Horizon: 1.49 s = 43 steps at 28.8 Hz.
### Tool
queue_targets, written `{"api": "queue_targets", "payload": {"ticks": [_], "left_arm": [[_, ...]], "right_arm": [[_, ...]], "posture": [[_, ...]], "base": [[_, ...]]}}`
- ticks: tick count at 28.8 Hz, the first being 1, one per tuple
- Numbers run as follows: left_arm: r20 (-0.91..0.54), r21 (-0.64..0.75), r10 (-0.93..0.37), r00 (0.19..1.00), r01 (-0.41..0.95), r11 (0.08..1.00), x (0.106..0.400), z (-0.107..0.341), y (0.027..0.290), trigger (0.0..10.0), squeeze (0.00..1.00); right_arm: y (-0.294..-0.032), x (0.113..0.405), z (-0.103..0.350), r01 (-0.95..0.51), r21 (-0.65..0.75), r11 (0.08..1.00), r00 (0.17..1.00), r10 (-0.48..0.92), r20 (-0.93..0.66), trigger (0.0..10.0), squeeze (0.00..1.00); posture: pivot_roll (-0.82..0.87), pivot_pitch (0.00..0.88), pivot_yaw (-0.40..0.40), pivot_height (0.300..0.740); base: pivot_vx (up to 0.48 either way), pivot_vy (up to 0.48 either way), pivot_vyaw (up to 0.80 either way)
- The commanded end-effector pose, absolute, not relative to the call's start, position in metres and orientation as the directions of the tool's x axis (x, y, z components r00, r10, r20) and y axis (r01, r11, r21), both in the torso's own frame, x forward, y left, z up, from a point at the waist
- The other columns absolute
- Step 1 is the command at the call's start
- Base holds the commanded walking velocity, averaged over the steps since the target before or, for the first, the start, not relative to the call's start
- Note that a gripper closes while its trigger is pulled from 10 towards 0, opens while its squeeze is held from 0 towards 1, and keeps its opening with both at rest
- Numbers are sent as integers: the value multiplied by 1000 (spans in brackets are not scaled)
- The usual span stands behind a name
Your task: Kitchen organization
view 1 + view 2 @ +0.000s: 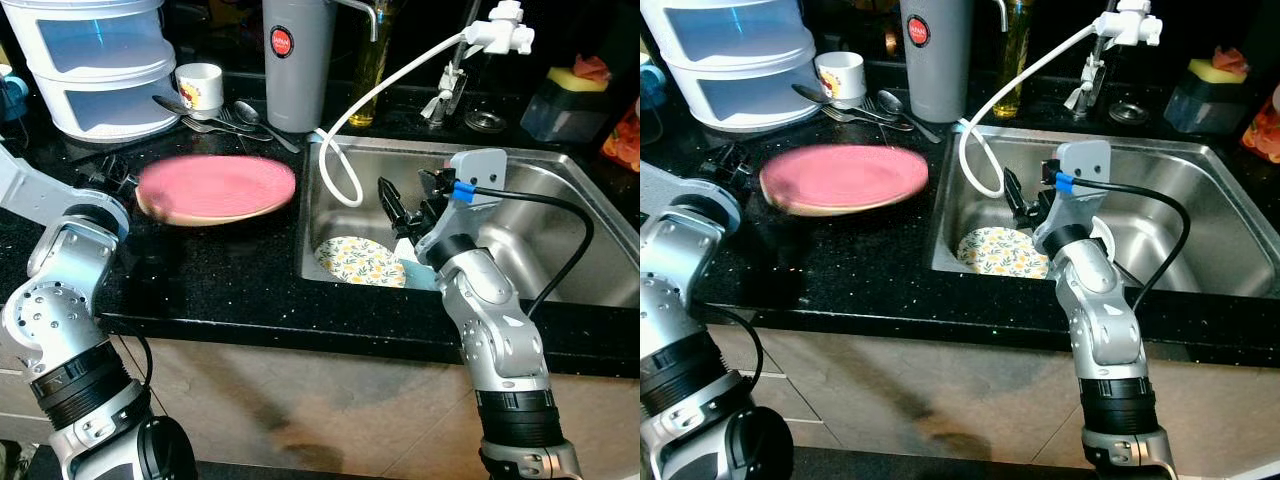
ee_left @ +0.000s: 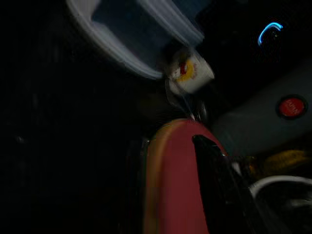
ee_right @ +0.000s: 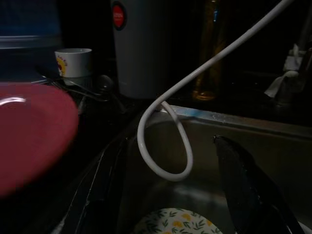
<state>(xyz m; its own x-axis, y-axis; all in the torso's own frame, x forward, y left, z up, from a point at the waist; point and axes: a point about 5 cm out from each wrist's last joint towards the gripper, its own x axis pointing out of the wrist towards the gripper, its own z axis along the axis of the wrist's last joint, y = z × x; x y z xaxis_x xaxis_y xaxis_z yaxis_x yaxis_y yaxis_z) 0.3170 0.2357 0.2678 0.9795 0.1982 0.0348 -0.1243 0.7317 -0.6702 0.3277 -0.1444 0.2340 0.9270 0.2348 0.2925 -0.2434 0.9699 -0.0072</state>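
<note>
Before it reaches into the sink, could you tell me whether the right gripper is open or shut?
Open. The right gripper has its two black fingers spread wide above the floral plate.

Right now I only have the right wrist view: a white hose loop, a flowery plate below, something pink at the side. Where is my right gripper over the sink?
Observer: The right gripper hangs open over the sink, well above the floral plate on the basin floor.
Operator: And the pink thing?
Observer: It is a pink plate, over the black counter left of the sink; the left gripper has a finger lying across it.
Operator: Anything behind that plate?
Observer: Spoons and a small white cup beside a white drawer unit.
</note>
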Motion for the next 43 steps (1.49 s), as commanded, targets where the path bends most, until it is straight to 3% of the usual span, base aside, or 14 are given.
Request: {"api": "queue_targets", "payload": {"ticks": [1,5,6,8,9,19,27,29,36,43], "left_arm": [[141,-537,167,976,-66,841,318,288,236,10000,0],[180,-123,-2,984,24,992,319,311,226,10000,0],[180,-123,-2,984,24,992,319,311,226,10000,0],[132,233,-173,976,139,962,317,313,214,10000,0],[178,301,-227,957,167,939,315,320,210,10000,0],[369,178,-336,867,289,941,319,329,176,10000,0],[394,137,-277,876,242,960,326,323,173,10000,0],[384,126,-315,868,289,949,324,319,166,10000,0],[389,105,-273,880,252,962,326,312,166,10000,0],[374,72,-256,892,247,966,328,307,170,10000,0]], "right_arm": [[-148,329,234,-229,-7,973,929,220,299,10000,0],[-154,331,237,-202,-14,979,931,197,307,10000,0],[-154,331,237,-202,-14,979,931,197,307,10000,0],[-167,333,241,-131,-42,991,937,137,322,10000,0],[-173,334,244,-80,-69,994,938,99,334,10000,0],[-223,330,266,228,-8,974,890,-205,408,10000,0],[-227,327,270,249,-2,969,876,-224,427,10000,0],[-229,328,268,256,39,966,877,-249,411,10000,0],[-234,330,268,268,139,954,872,-301,385,10000,0],[-234,332,267,262,129,956,876,-292,384,10000,0]], "posture": [[172,72,-5,740],[176,73,-4,740],[176,73,-4,740],[182,72,4,740],[182,72,4,740],[151,58,30,740],[143,55,35,740],[137,49,38,740],[133,40,36,740],[136,35,33,740]], "base": [[0,0,0],[0,0,0],[0,0,0],[0,0,0],[0,0,0],[0,0,0],[0,0,0],[0,0,0],[0,0,0],[0,0,0]]}}
